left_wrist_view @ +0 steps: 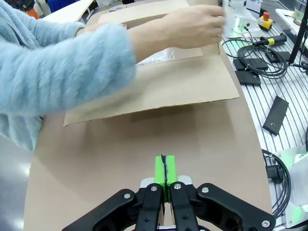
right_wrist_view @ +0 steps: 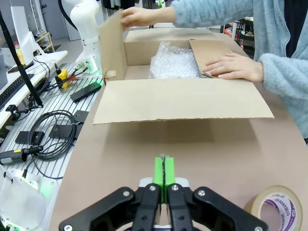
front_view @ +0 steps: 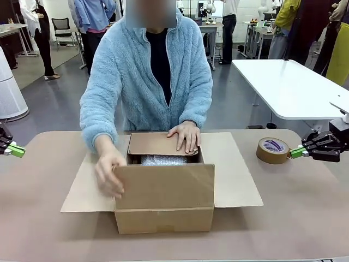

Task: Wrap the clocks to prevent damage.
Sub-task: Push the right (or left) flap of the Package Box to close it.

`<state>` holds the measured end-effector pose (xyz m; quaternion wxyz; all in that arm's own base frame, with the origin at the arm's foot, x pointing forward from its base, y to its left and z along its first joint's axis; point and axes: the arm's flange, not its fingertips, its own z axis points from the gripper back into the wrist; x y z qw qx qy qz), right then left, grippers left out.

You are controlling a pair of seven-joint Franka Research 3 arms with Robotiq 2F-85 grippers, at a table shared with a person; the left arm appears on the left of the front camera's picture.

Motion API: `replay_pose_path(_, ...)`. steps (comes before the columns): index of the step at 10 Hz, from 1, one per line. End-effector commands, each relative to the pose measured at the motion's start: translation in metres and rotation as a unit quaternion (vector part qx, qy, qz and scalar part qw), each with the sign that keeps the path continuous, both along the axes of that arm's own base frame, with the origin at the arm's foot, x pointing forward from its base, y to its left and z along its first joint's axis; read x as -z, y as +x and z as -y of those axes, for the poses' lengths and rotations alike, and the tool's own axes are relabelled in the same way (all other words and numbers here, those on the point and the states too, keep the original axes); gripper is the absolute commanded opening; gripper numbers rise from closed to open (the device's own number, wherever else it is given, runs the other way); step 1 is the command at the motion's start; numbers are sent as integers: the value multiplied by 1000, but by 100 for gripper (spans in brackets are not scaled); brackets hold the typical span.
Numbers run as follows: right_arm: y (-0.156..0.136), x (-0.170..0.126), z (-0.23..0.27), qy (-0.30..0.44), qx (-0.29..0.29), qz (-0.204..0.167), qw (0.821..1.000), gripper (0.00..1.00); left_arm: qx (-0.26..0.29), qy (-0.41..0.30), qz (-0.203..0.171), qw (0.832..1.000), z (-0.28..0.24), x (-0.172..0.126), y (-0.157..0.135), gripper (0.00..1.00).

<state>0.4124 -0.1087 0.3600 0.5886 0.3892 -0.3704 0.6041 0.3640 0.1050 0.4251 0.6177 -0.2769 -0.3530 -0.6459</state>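
The clocks (front_view: 163, 160) lie as one whitish bubble-wrap bundle inside the open cardboard box (front_view: 163, 202); the bundle (right_wrist_view: 174, 61) is plain in the right wrist view, and a sliver of it (left_wrist_view: 156, 57) peeks past the person's arm in the left wrist view. One hand (front_view: 184, 136) of the person presses the far flap down, the other (front_view: 109, 173) holds the near flap upright. My left gripper (front_view: 15, 149) rests shut at the table's left edge, its green pads together (left_wrist_view: 165, 172). My right gripper (front_view: 297, 152) is shut and empty at the right, pads together (right_wrist_view: 163, 174).
A brown tape roll (front_view: 272, 150) lies flat just left of my right gripper, also at the lower right corner (right_wrist_view: 276, 208) of the right wrist view. The box's side flaps (front_view: 234, 174) stick out above the table. Cables and black parts (left_wrist_view: 260, 62) lie on the rail beyond the table's edge.
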Motion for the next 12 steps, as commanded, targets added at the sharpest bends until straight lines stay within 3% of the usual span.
replay_pose_path(1,-1,1,0,-3,-2,-1,1000,1,-1,-4,-2,1000,-1,-2,0,0)
replay_pose_path(12,-1,1,0,-3,-2,-1,1000,1,-1,-4,-2,1000,-1,-2,0,0)
